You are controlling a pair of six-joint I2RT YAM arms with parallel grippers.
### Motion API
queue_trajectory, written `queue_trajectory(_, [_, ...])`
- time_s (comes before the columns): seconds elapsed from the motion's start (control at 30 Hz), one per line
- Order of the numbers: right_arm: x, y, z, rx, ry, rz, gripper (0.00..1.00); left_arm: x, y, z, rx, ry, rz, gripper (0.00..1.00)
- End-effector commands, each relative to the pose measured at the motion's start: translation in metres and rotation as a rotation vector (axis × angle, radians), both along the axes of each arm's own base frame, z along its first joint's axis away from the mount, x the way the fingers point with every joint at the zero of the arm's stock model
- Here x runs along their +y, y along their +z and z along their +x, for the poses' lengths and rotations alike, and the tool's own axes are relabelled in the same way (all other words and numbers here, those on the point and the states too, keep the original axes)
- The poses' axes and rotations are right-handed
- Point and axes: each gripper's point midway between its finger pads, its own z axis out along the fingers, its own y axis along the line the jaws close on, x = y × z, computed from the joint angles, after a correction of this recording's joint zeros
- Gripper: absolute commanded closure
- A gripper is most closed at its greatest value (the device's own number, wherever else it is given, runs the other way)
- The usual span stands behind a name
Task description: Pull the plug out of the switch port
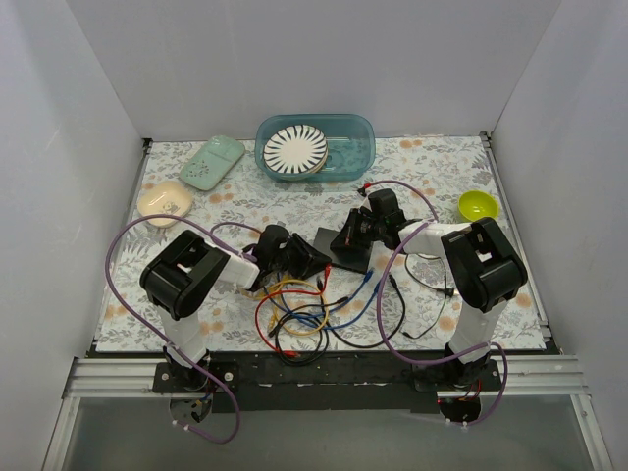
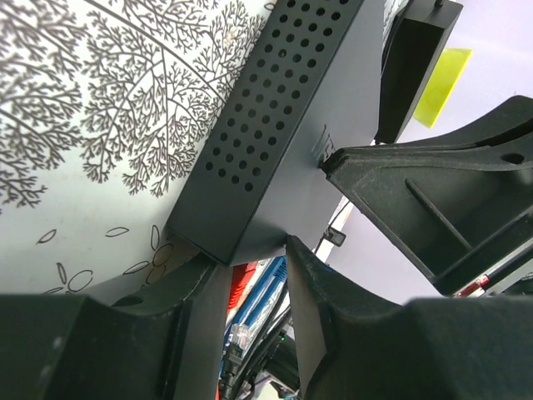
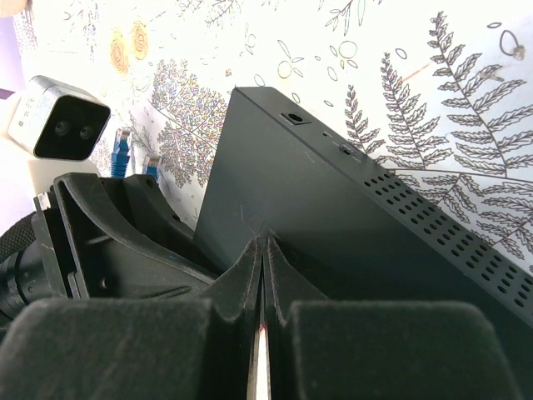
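The black switch [image 1: 326,238] lies at mid table, with a red cable at its near side and yellow, blue and black cables [image 1: 294,306] lying loose in front of it. In the left wrist view its perforated side [image 2: 266,125] fills the middle. My left gripper [image 2: 250,254] is open at the switch's near corner. Blue plugs [image 2: 266,287] and a red one sit in the gap behind its fingers, and a clear plug [image 2: 236,332] is lower down. My right gripper [image 3: 265,240] is shut and empty, its tips pressed on the switch's top [image 3: 333,200]. From above, the left gripper [image 1: 312,263] and right gripper [image 1: 351,240] flank the switch.
A teal tub [image 1: 358,132] holding a striped plate [image 1: 294,149] stands at the back. A green dish [image 1: 211,162] and a cream dish [image 1: 164,203] are at the back left, and a yellow-green bowl [image 1: 478,205] at the right. White walls enclose the table.
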Motion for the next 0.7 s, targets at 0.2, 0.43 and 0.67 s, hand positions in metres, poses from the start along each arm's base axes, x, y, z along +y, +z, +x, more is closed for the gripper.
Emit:
queue_trajectory(0.2, [-0.028, -0.054, -0.029, 0.142, -0.014, -0.165, 0.94, 0.035, -0.074, -0.052, 0.183, 0.011, 0.206, 0.69])
queue_trajectory(0.43, [-0.028, -0.056, -0.03, 0.148, -0.012, -0.167, 0.94, 0.037, -0.075, -0.054, 0.177, 0.011, 0.211, 0.75])
queue_trajectory(0.67, [-0.028, -0.056, -0.029, 0.148, -0.012, -0.167, 0.94, 0.034, -0.07, -0.054, 0.144, -0.025, 0.2, 0.74])
